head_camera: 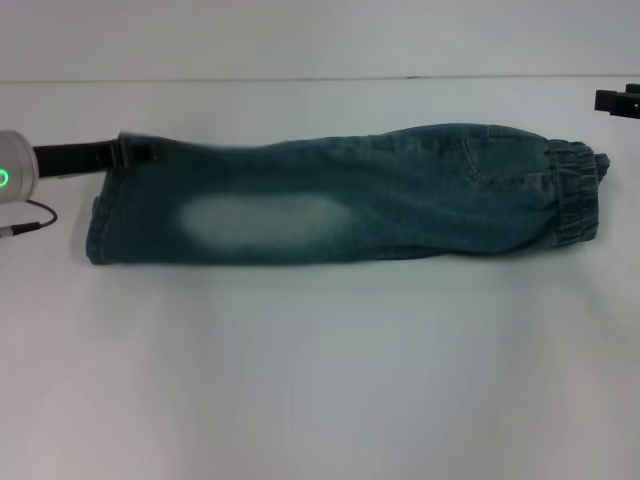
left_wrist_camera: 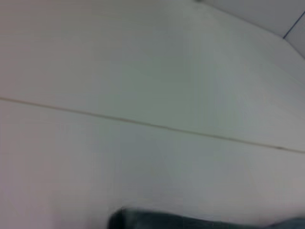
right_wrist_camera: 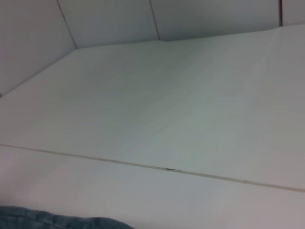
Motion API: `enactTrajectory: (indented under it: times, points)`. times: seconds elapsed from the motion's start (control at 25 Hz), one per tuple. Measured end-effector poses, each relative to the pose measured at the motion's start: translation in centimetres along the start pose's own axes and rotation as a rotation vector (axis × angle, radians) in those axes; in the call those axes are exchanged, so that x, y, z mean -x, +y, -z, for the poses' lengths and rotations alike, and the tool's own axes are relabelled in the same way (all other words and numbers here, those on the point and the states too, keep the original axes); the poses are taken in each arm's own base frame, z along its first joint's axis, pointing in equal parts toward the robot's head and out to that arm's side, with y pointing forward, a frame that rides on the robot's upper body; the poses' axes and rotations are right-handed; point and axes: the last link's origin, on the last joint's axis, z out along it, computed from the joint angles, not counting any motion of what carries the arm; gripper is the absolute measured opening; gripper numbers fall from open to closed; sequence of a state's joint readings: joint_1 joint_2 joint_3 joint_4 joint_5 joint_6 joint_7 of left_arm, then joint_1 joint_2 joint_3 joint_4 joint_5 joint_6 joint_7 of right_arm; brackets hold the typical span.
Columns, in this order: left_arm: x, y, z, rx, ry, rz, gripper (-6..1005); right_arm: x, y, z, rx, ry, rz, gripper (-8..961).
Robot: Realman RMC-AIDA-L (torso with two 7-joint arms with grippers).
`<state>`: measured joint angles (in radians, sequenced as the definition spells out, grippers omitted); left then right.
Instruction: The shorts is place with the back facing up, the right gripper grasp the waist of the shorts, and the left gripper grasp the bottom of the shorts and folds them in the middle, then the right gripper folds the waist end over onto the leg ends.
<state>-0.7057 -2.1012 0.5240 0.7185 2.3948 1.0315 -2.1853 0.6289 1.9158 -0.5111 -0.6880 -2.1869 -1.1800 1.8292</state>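
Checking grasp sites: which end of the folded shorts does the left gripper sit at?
The flat hem end, the leg ends, on the robot's left. The left gripper meets its far corner; the ruffled waist lies opposite.

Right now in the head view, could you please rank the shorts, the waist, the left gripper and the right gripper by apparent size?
1. the shorts
2. the waist
3. the left gripper
4. the right gripper, cut off by the frame, so unsure.

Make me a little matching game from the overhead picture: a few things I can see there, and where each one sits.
Things:
1. waist
2. leg ends
3. left gripper
4. right gripper

Places:
A. at the far corner of the leg ends
B. the shorts' right-hand end
C. right edge of the picture, just beyond the waist
D. the shorts' left-hand end

Pairs: 1-B, 2-D, 3-A, 4-C
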Motion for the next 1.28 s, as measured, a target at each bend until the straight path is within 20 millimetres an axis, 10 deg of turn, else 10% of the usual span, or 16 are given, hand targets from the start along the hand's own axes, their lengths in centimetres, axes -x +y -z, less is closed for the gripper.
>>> enactTrajectory:
  times: [0.28,0.4,0.64,1.28]
  points:
    - [-0.9,-0.6,1.1,0.015,0.101,0.067,523,-0.2,-0.1,0.4,-0.009,-0.011,0.001,579]
    - [-0.7,-0.6,1.4,0.023,0.099,0.062,751,-0.5,0.3,0.6,0.005,-0.029,-0.008,579]
    - [0.3,0.2,1.6,0.1,0.063,0.054,892,-2.3,1.6,1.4,0.066,-0.118,-0.045,578]
    - [1.2,5.0,0.8,0.333,0.051,-0.056,889,-9.2,0.9,4.2,0.065,-0.2,-0.257,575]
